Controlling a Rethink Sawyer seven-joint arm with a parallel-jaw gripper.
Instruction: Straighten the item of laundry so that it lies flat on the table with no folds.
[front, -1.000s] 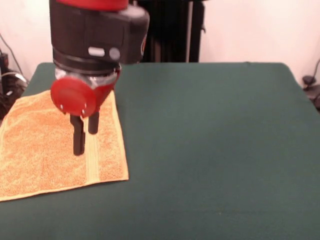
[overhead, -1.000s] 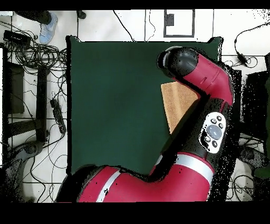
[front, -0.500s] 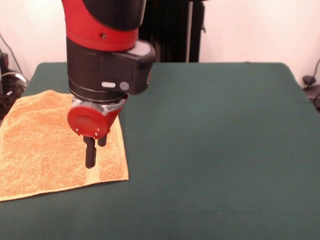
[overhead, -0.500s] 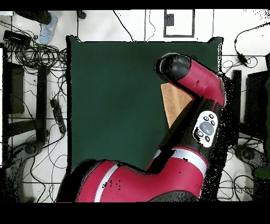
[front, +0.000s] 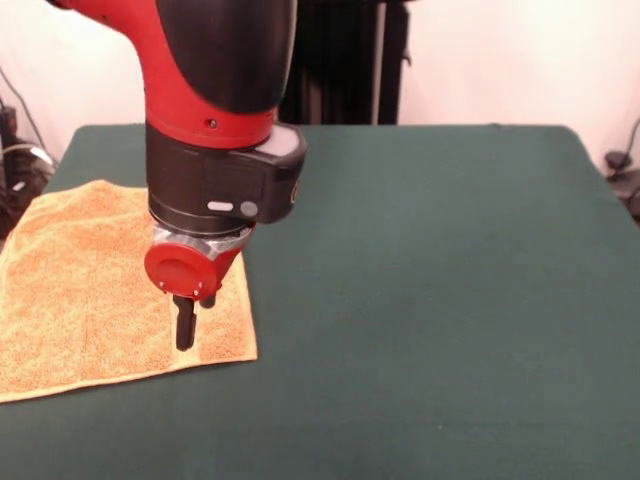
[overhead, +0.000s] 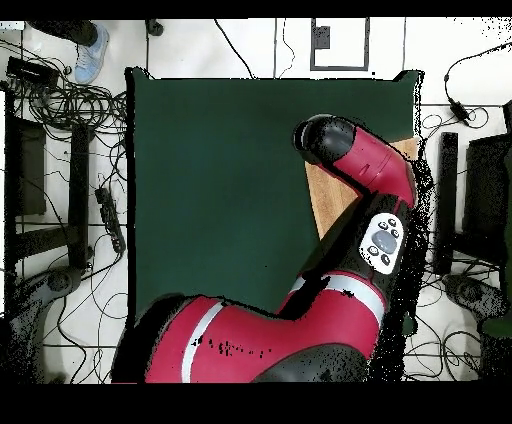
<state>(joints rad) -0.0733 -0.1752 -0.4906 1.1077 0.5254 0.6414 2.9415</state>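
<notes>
the orange-tan terry towel (front: 95, 290) lies spread at one side edge of the green desk (front: 430, 300), its ribbed band near the edge facing the open cloth. the hand (front: 186, 335) points straight down onto that band, fingers fully open, nothing visibly pinched. from overhead the red arm (overhead: 365, 190) hides most of the towel. cables (overhead: 60, 170) and a person's shoe (overhead: 90, 52) lie on the floor beside the desk.

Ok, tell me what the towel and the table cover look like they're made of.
The towel: seemingly cotton terry, with a nubby looped pile, matte orange-tan, and a flat woven band near one edge. The table: covered in dark green cloth, likely felt or a similar matte fabric, smooth with no sheen.
</notes>
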